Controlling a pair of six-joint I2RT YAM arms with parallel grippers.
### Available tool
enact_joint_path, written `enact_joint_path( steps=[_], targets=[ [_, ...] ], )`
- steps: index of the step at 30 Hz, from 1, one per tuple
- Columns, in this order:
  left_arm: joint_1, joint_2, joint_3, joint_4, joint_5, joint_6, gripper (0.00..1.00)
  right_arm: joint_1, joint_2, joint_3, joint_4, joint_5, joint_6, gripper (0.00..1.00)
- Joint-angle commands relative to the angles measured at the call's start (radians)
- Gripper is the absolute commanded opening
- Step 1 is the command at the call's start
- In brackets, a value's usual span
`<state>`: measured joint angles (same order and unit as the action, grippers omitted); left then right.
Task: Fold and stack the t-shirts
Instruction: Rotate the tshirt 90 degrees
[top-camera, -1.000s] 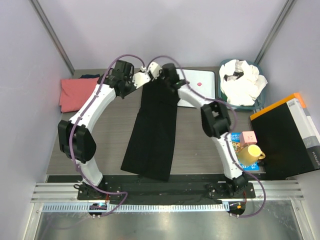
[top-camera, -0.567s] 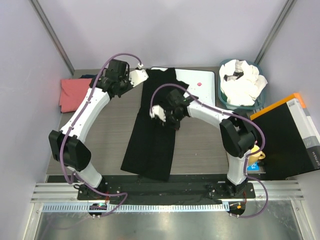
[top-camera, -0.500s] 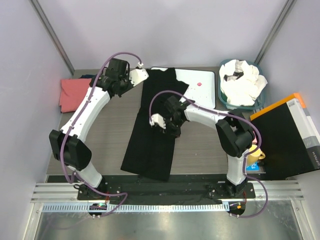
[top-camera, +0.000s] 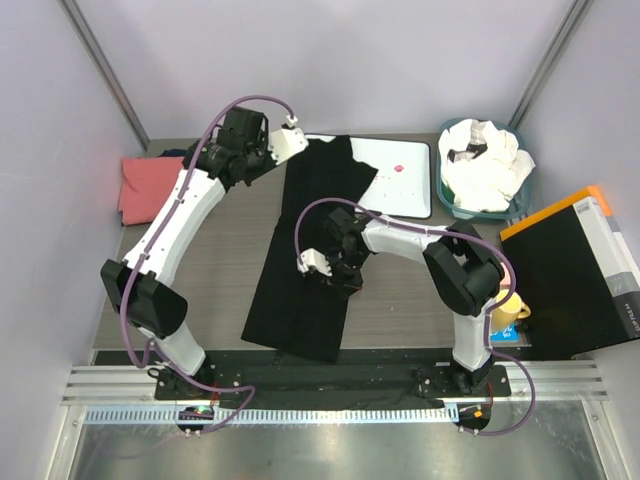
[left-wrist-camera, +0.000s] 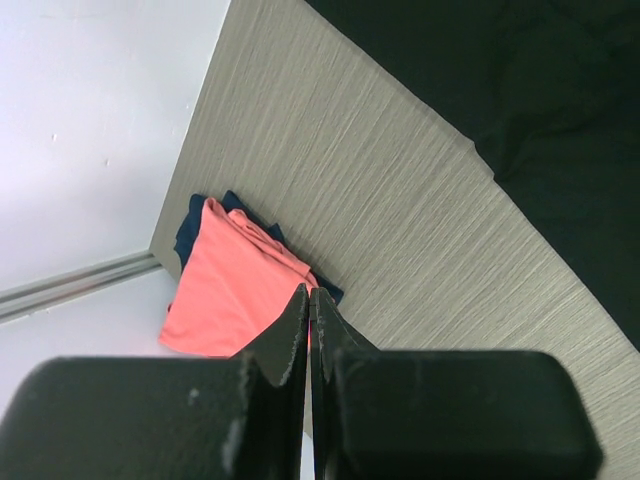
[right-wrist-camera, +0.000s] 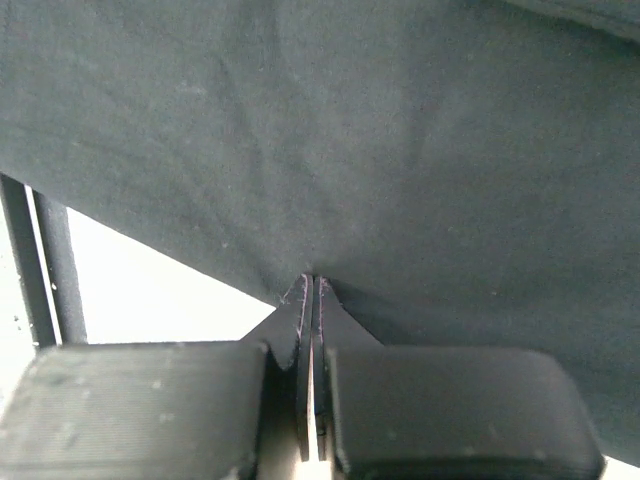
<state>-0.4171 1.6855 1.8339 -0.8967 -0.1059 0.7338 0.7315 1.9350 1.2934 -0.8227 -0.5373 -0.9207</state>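
A black t-shirt (top-camera: 305, 270) lies as a long strip from the white board down to the near table edge. My right gripper (top-camera: 310, 264) is shut over the strip's middle. In the right wrist view its tips (right-wrist-camera: 312, 280) touch the black cloth (right-wrist-camera: 400, 150), which creases around them, and no cloth shows between the jaws. My left gripper (top-camera: 296, 140) is shut and empty beside the shirt's far left corner. In the left wrist view it (left-wrist-camera: 309, 292) hangs above bare table. A folded coral-pink t-shirt (top-camera: 150, 185) (left-wrist-camera: 235, 285) lies far left on a dark blue cloth (left-wrist-camera: 190, 225). White t-shirts (top-camera: 485, 160) fill the basket.
A white board with a black rim (top-camera: 405, 180) lies under the black shirt's far end. A teal basket (top-camera: 441, 170) stands at the back right. A black box with an orange edge (top-camera: 575, 270) and a yellow mug (top-camera: 510, 303) sit at the right.
My right gripper left the shirt's far edge, shut, and slid toward the near side along the strip. The far edge now lies on the board. My left gripper stayed at the far end.
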Motion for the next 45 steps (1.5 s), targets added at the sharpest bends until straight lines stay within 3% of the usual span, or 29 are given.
enact_joint_path(
  steps=[1,11,18,22,30,32,33,36,40,42,45],
  targets=[
    [-0.012,-0.007,0.034,-0.008,-0.02,0.013,0.0,0.006,0.024,-0.052,0.023,0.062,-0.03,0.01],
    [-0.023,0.031,0.079,-0.021,-0.018,0.053,0.0,-0.024,-0.039,-0.18,0.051,0.194,-0.087,0.01],
    [-0.025,0.036,0.079,-0.021,-0.005,0.07,0.0,-0.07,-0.053,-0.152,0.04,0.276,-0.132,0.01],
    [-0.025,0.039,0.079,-0.022,0.002,0.082,0.0,-0.098,-0.059,-0.146,-0.009,0.342,-0.24,0.01],
    [-0.025,0.028,0.047,-0.018,0.006,0.119,0.0,-0.112,-0.09,-0.071,-0.163,0.277,-0.308,0.02],
    [-0.025,0.023,0.036,-0.019,0.009,0.125,0.0,-0.113,-0.091,-0.019,-0.193,0.213,-0.273,0.17],
    [-0.025,0.022,0.033,-0.024,0.009,0.127,0.0,-0.116,-0.091,0.051,-0.217,0.185,-0.209,0.3],
    [-0.025,0.011,0.016,-0.044,0.031,0.15,0.0,-0.167,-0.085,0.237,-0.199,0.028,-0.021,0.43],
    [-0.025,-0.024,-0.06,-0.053,0.089,0.188,0.02,-0.263,-0.007,0.408,0.055,0.061,0.396,0.45],
    [-0.025,-0.041,-0.132,-0.056,0.132,0.22,0.03,-0.293,0.028,0.453,0.199,0.184,0.509,0.46],
    [-0.025,-0.082,-0.246,-0.013,0.186,0.268,0.07,-0.369,0.166,0.583,0.25,0.243,0.629,0.47]
  ],
)
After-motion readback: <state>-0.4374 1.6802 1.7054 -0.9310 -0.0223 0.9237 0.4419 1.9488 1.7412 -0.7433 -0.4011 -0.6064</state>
